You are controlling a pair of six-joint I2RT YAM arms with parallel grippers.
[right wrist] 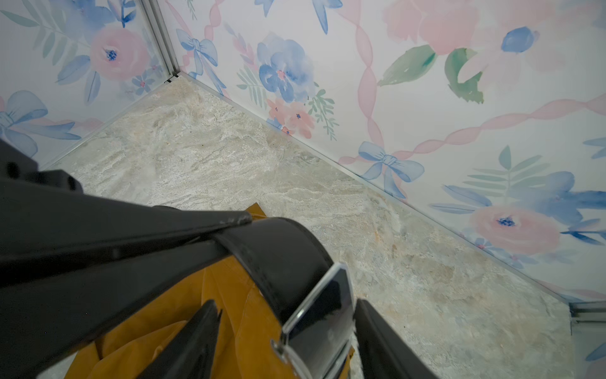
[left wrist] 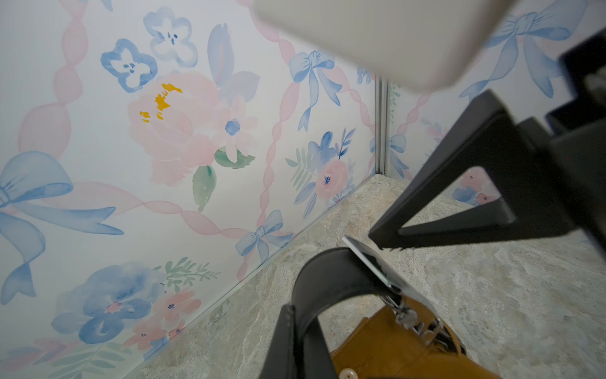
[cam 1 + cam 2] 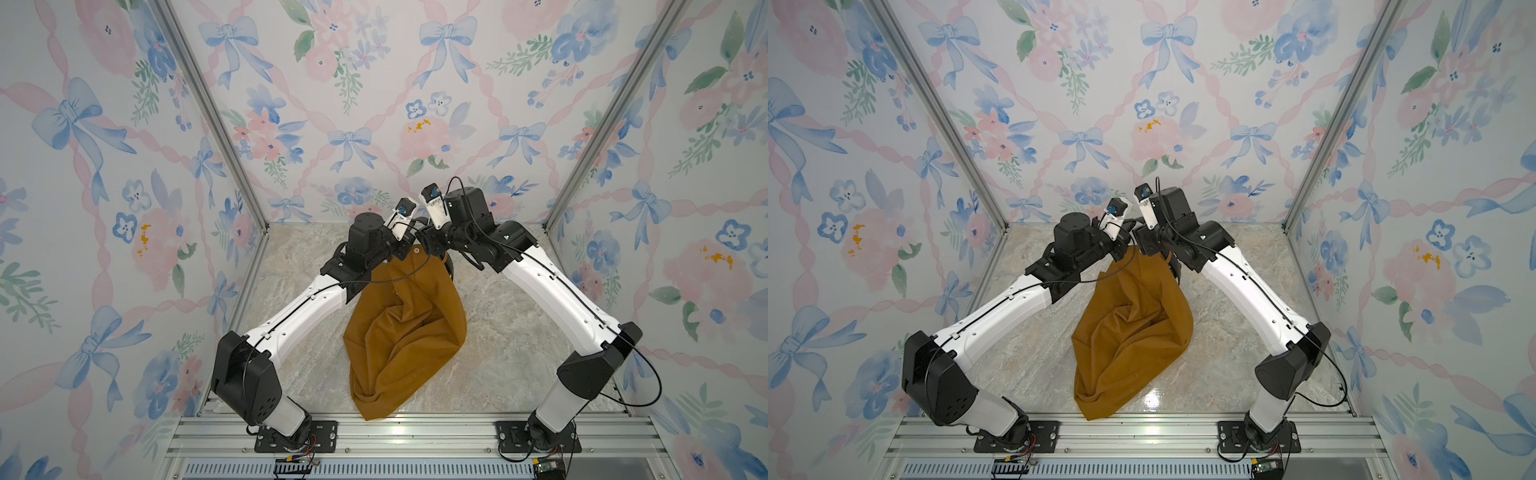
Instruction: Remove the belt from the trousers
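Both arms meet high near the back wall, w/ the trousers [image 3: 405, 332] hanging from them: waist end up between the two wrists, legs draping down in a crumpled heap onto the marble-look worktop [image 3: 511, 357], hem reaching the front rail. Same picture in both top views [image 3: 1133, 336].

Left gripper [image 2: 288, 315]: fingers closed, pinching the black strap of the belt [image 2: 331, 279] where it arches up off the waistband. The silver buckle [image 2: 370, 262] sits at the other end of that arch, tilted on edge, above the ochre cloth and its white button [image 2: 348, 374].

Right gripper [image 1: 285, 338]: fingers apart, one on each side of the buckle [image 1: 328, 308] and strap. Can't tell whether they press on it or just straddle it.

A second dark finger [image 1: 147, 226] lies across the belt strap [image 1: 278, 256] in the right wrist view, touching it; ochre fabric [image 1: 229, 311] bunched just under.

In the top views the belt itself is mostly hidden behind the wrists.
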